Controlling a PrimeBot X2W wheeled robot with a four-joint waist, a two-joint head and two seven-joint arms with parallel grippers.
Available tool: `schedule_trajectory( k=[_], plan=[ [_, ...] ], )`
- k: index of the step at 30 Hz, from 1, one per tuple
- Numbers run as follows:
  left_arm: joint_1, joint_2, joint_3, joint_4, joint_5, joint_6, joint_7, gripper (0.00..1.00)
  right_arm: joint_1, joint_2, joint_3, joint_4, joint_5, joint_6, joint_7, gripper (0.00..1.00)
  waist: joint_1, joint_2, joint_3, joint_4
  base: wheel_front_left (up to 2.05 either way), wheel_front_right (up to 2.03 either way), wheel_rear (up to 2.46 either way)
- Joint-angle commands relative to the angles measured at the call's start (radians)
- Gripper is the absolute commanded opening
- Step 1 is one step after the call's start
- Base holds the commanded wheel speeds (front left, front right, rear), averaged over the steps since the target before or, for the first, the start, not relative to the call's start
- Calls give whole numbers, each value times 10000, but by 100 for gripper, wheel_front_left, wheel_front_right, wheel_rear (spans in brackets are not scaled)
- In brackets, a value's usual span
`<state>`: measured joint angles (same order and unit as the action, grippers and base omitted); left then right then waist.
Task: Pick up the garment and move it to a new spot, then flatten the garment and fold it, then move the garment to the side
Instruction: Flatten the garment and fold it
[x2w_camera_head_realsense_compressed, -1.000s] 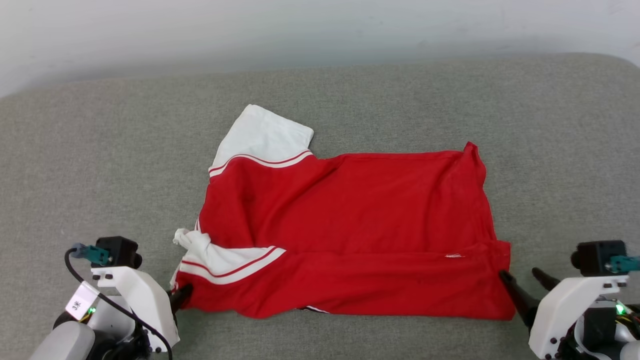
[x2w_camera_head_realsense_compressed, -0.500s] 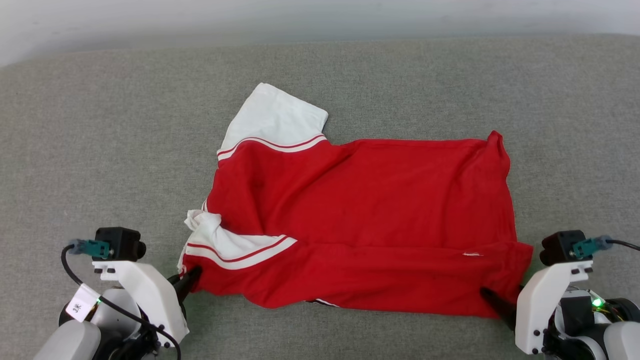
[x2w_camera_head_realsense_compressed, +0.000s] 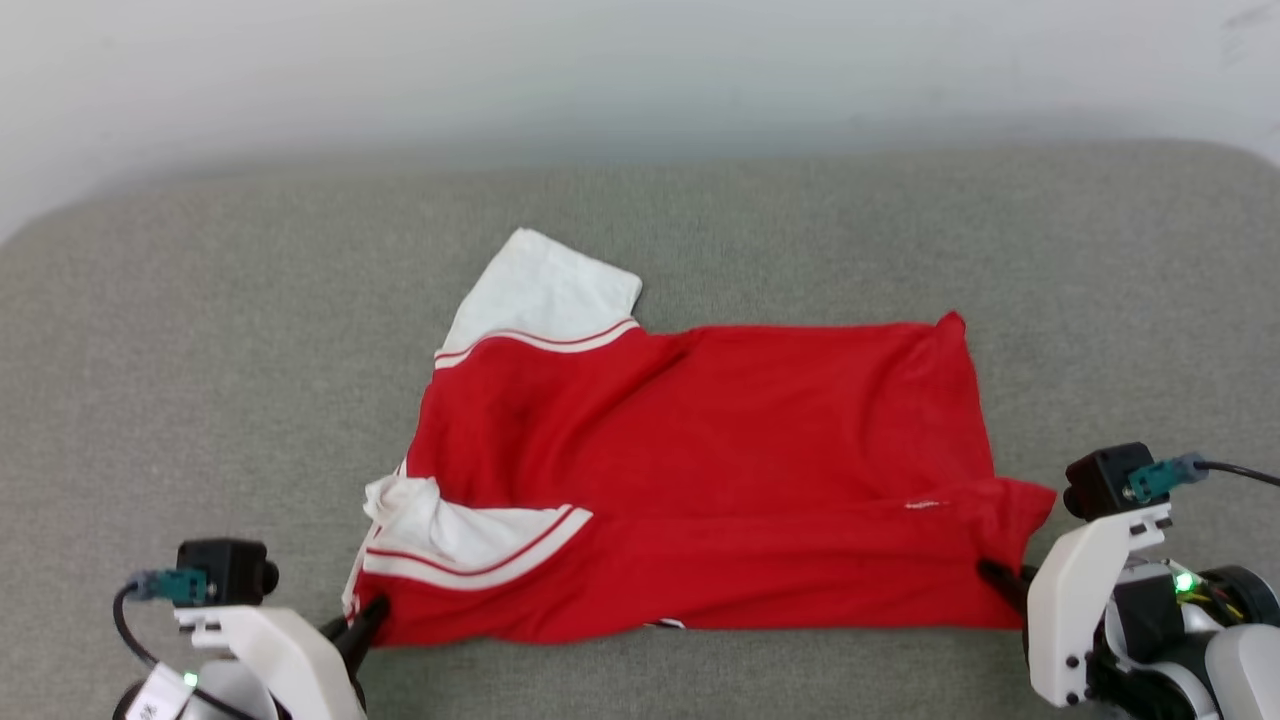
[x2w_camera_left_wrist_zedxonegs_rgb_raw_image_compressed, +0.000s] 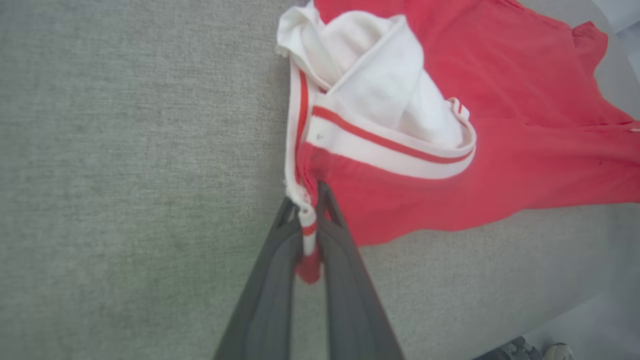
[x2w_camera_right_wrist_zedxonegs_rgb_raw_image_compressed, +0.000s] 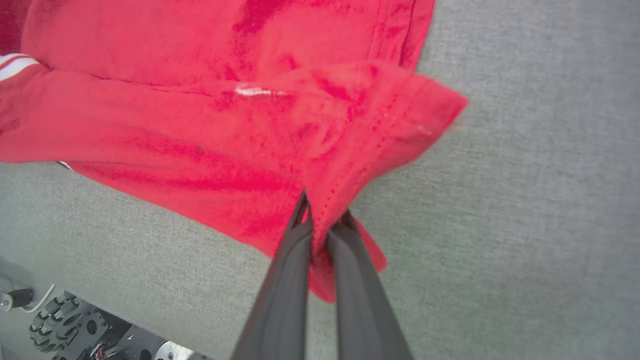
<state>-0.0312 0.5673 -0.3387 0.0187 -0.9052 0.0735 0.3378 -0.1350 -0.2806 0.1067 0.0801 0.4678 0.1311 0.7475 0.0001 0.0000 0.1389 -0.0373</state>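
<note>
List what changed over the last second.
The right gripper moved in and closed on the near right corner of the shirt. The left gripper stayed clamped on the near left corner by the sleeve, and the shirt stayed spread on the grey cushion.

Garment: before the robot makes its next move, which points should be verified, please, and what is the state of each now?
1. Left end effector shut on the garment, near-left edge: ok.
2. Right end effector shut on the near-right hem corner: ok.
3. Garment flat on the grey cushion: not ok, creased along the near side.
4. Near sleeve spread out: not ok, bunched.
5. Both fabric layers in each grip: cannot tell.
</note>
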Motion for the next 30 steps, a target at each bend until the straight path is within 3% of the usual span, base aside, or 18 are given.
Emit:
schedule_trajectory(
  k=[1,7,16,24,25,26,27,28,30],
  plan=[
    [352,52,46,-136,33,110,-111,0,247,-123,46,-108,94,-8,99,0,-1,0,-544,-65,0,0,0],
    [1367,178,86,-756,-21,587,-105,0,893,-316,164,-526,294,-8,414,0,-1,0,-1313,19,0,0,0],
    [2675,291,292,-1270,-304,1204,-58,0,2071,-184,52,-988,339,-8,645,0,-1,0,-1603,188,0,0,0],
    [2288,-202,171,-213,-435,1007,-329,0,2575,275,-196,80,75,-8,-276,0,-1,0,-1435,329,0,0,0],
    [2161,-288,128,-31,-401,943,-415,0,2589,308,-210,214,39,-8,-486,7,-1,0,-1416,340,0,0,0],
    [2017,-386,162,155,-354,946,-561,0,2577,368,-230,300,52,-8,-725,38,-1,0,-1395,348,0,0,0],
    [1921,-509,106,334,-418,831,-567,0,2575,402,-211,392,-9,-8,-989,87,-1,0,-1379,350,0,0,0],
    [1862,-593,66,471,-477,764,-568,15,2573,412,-171,454,-50,-8,-1252,100,-1,0,-1367,345,0,0,0],
    [1649,-682,74,754,-470,674,-684,82,2545,444,-111,513,-166,-8,-1901,100,-1,0,-1356,313,0,0,0]
  ],
)
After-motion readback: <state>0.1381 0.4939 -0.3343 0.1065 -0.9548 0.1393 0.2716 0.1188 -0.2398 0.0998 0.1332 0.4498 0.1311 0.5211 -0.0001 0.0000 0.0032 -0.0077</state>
